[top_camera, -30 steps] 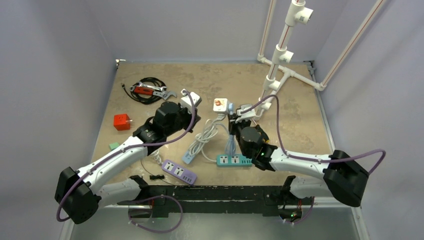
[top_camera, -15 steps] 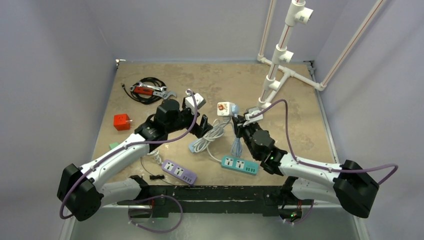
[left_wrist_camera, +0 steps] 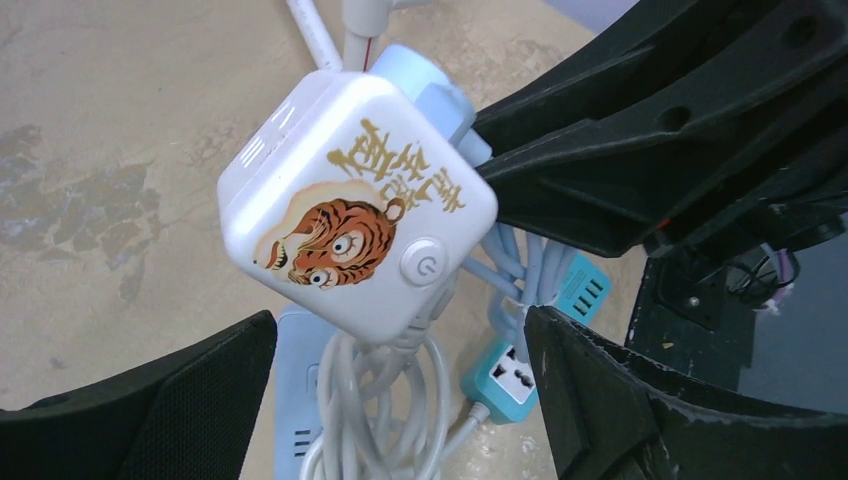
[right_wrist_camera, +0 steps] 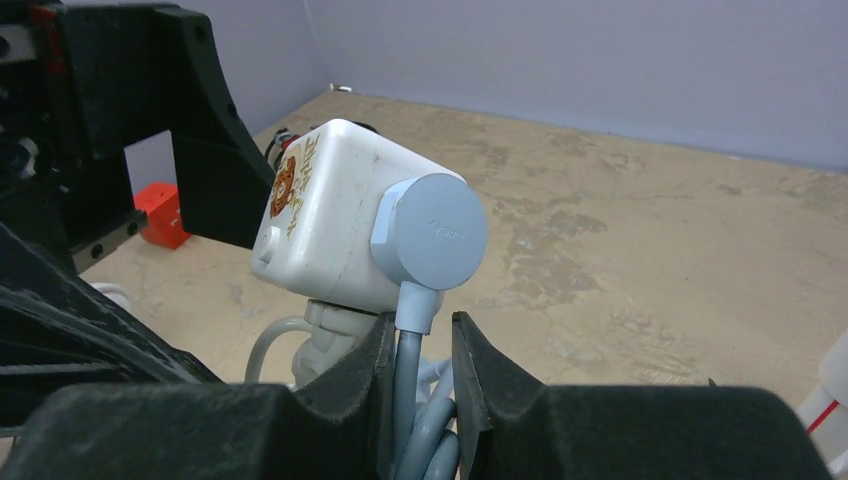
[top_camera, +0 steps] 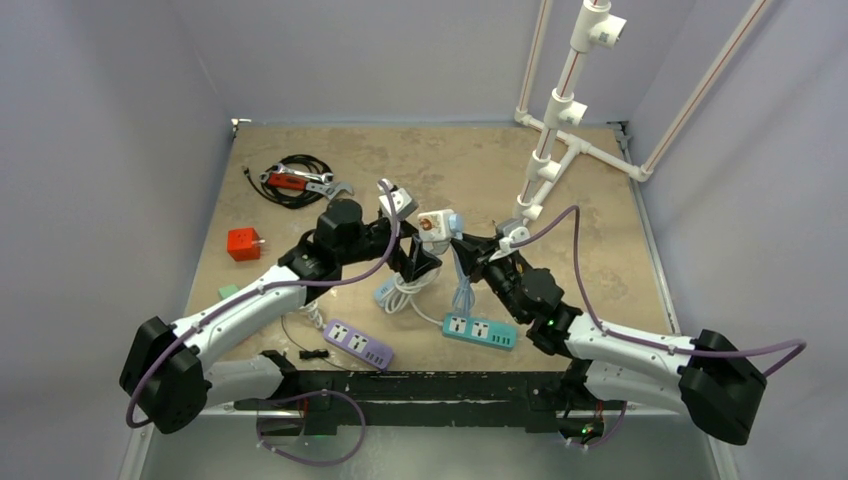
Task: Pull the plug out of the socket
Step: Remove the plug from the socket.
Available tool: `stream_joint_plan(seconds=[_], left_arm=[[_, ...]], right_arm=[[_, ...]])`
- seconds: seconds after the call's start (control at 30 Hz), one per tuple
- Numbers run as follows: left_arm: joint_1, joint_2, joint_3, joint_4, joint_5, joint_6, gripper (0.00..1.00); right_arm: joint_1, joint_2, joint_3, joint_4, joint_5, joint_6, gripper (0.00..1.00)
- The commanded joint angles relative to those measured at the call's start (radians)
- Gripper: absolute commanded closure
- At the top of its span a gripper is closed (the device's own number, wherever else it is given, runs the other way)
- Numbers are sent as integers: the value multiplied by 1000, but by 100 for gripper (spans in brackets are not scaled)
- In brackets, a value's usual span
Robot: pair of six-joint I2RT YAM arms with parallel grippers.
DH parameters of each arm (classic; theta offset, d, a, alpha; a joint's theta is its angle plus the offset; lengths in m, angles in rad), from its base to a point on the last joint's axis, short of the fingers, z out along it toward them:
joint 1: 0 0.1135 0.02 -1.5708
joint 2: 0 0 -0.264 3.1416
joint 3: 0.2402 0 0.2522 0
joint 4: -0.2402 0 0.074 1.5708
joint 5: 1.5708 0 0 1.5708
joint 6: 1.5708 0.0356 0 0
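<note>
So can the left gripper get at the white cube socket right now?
Probably yes: the left gripper is open, and the cube sits just beyond its fingertips with nothing between. The right gripper pinches only the cable below the plug.

A: How many strips were there?
B: Three: purple strip [top_camera: 358,343], teal strip [top_camera: 481,330], pale blue strip [left_wrist_camera: 297,420].
A: Cubes?
B: Counted two: white tiger cube [left_wrist_camera: 355,215], red cube [top_camera: 243,244]. Plus one plug [right_wrist_camera: 430,232], one black cable coil [top_camera: 295,180].
</note>
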Motion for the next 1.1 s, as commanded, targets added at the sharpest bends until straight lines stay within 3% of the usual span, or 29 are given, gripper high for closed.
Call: stream_joint_plan(seconds=[0.0, 0.27, 0.53, 0.7, 1.07], left_arm=[[17, -86, -20, 137, 65, -85, 5], [122, 47, -14, 349, 262, -377, 1], [146, 70, 13, 244, 273, -370, 1], [147, 117, 72, 95, 312, -307, 1], [148, 165, 94, 32, 333, -287, 1]], right_arm=[[11, -43, 9, 192, -43, 27, 100], [118, 21, 19, 235, 127, -89, 100], [193, 118, 27, 339, 285, -224, 100], [226, 163, 15, 452, 364, -368, 100], [298, 203, -13, 579, 372, -541, 100]])
